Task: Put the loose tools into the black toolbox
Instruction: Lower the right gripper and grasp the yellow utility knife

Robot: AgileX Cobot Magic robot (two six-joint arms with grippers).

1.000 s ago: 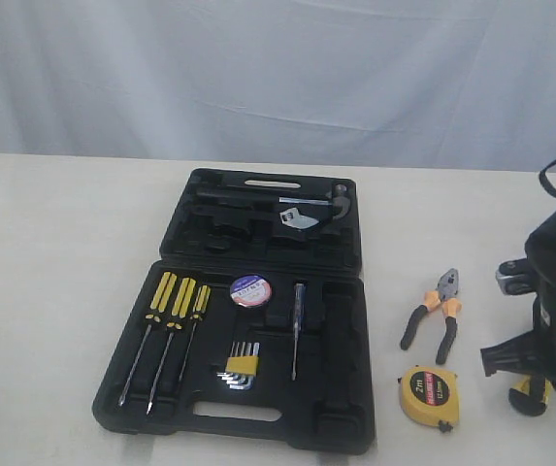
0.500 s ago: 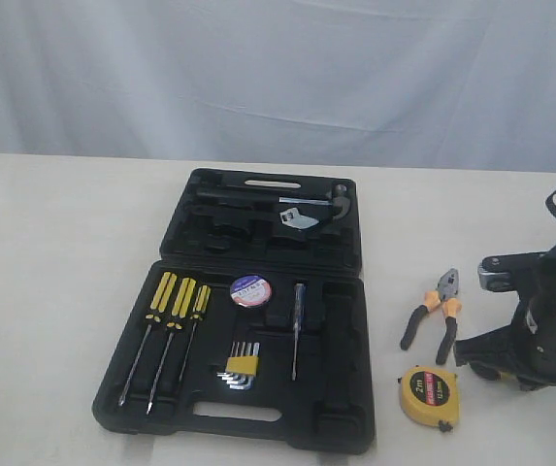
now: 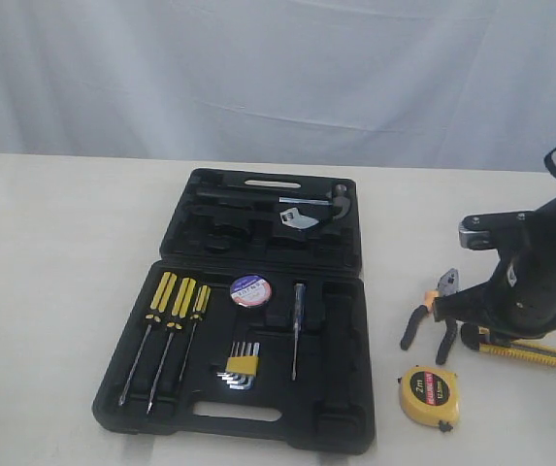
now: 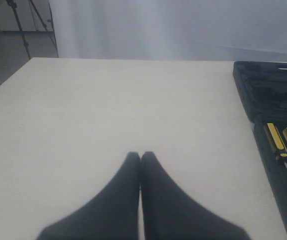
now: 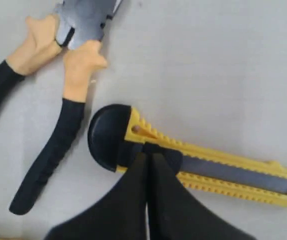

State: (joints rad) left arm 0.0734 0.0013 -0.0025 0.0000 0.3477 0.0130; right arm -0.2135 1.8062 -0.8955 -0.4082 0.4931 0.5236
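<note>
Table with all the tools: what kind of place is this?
Probably a robot lab or test room: a bare table, a plain white curtain behind it, and a black robot arm beside an open toolbox.

right arm (image 3: 535, 277): bulky black casing, right of the toolbox (image 3: 345, 388)
cap (image 3: 475, 233): black block on the arm's end nearest the toolbox
cable (image 3: 549, 163): thin black loop, far side from the toolbox
right gripper (image 5: 147, 147): two matte black wedge fingers, narrow tips
left gripper (image 4: 140, 156): same smooth black tapered fingers
</note>
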